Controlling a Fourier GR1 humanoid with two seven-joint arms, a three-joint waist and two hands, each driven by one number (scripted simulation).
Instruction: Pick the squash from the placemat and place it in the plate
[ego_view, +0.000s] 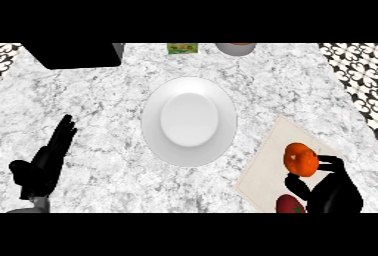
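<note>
- The white plate (189, 121) sits at the middle of the marble counter (96, 130); nothing lies in it.
- The beige placemat (275, 165) lies at the counter's right side near the front edge, turned at an angle, well apart from the plate's right rim.
- The orange squash (300, 158) is over the placemat's right part; whether it rests on the mat or is raised off it cannot be told.
- The right hand (331, 192) comes in from the front right corner, its fingers and thumb curled round the squash from below and from the right.
- A red vegetable with a green stem (289, 205) lies on the placemat's front end, just beside the right hand.
- The left hand (46, 160) shows near the counter's left front edge, fingers straight and pointing away, holding nothing.
- Along the back edge: a black box (74, 54) at the left corner, a small green packet (181, 48) behind the plate, and a grey bowl (236, 48) just right of it.
- Bare marble lies between squash and plate.
</note>
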